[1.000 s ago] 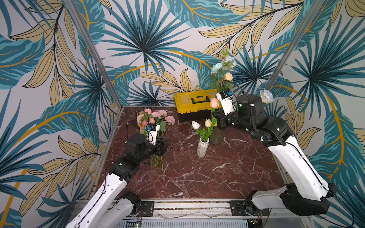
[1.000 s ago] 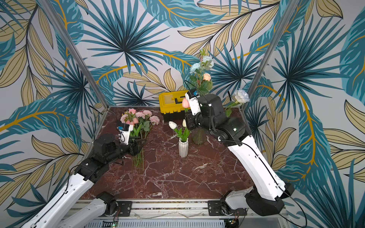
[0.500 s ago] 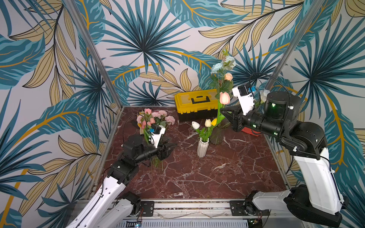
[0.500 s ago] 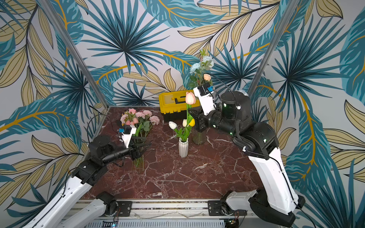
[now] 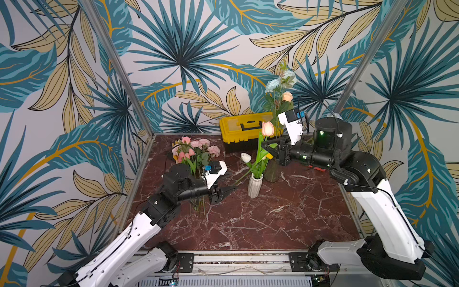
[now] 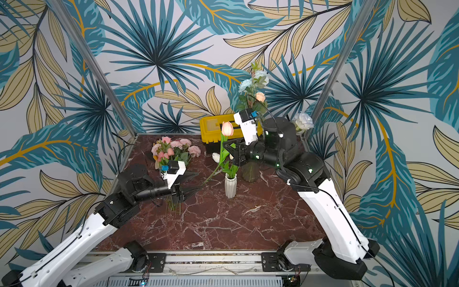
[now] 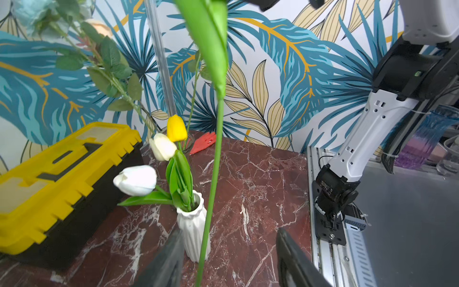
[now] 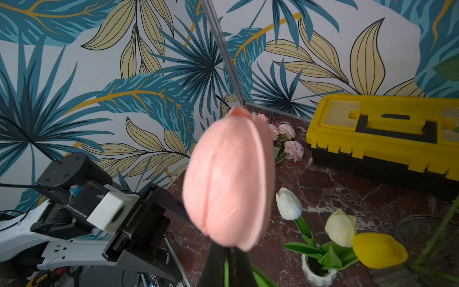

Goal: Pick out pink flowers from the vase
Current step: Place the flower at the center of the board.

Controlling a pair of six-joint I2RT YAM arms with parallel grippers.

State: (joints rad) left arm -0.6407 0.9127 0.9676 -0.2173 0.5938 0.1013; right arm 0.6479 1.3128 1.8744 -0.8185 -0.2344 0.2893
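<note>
So a pale pink tulip (image 5: 267,128), bloom closed and pointed up, was clamped a bit below the head by the right claw (image 5: 267,147), with its long green stem slanted down underneath. The other pink flowers (image 5: 196,149) (ruffled blooms, roses, small tulips) were bunched at the table's (image 5: 273,223) back left, stems pointed toward the front.

Left fingers (image 5: 224,192): spread apart, held low, pointing toward centre.
Right fingers (image 6: 232,148): pinched together, raised, forearm level.
</note>
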